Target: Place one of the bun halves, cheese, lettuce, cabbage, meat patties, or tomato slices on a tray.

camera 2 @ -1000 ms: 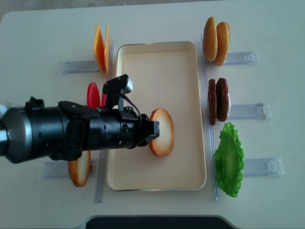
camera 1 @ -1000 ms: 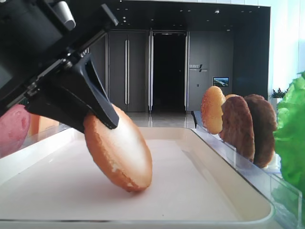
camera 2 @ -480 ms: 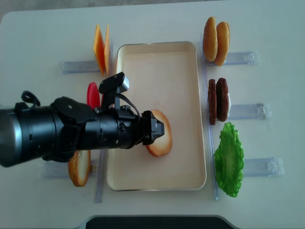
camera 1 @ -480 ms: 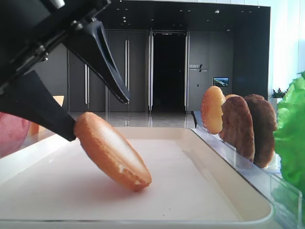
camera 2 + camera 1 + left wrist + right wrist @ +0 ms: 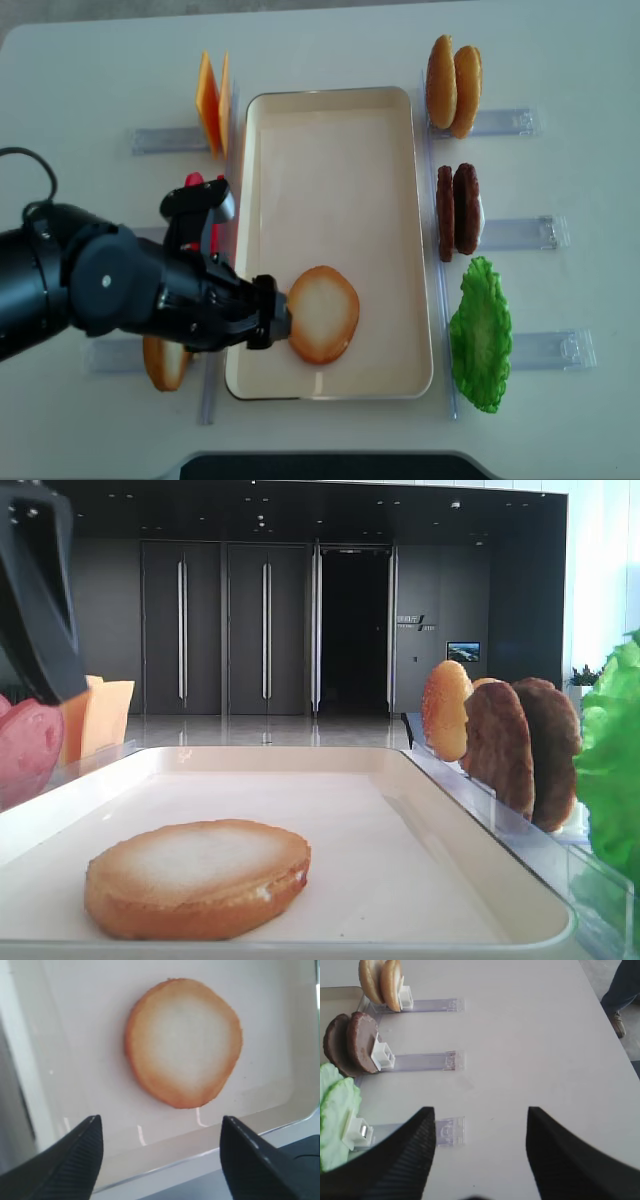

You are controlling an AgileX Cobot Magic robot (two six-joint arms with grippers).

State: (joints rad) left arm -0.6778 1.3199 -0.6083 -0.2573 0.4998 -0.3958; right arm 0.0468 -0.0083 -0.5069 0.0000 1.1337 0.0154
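Observation:
A bun half [image 5: 322, 313] lies flat, pale cut face up, on the cream tray [image 5: 330, 170], near its front end. It also shows in the low view as bun half [image 5: 197, 875] and in the left wrist view as bun half [image 5: 184, 1042]. My left gripper [image 5: 268, 322] is open just left of it, over the tray's rim, holding nothing; left gripper [image 5: 160, 1119] has its jaws wide apart and clear of the bun. My right gripper [image 5: 480, 1110] is open and empty over bare table, right of the racks.
Clear racks flank the tray. On the right are two buns [image 5: 453, 85], two meat patties [image 5: 458, 210] and lettuce [image 5: 480, 335]. On the left are cheese [image 5: 210, 100], a tomato slice [image 5: 193, 181] partly hidden by my arm, and another bun half [image 5: 165, 362].
My left gripper opened and let go of the bun half, which tipped from leaning on edge to lying flat on the tray. The gripper then drew back to the left.

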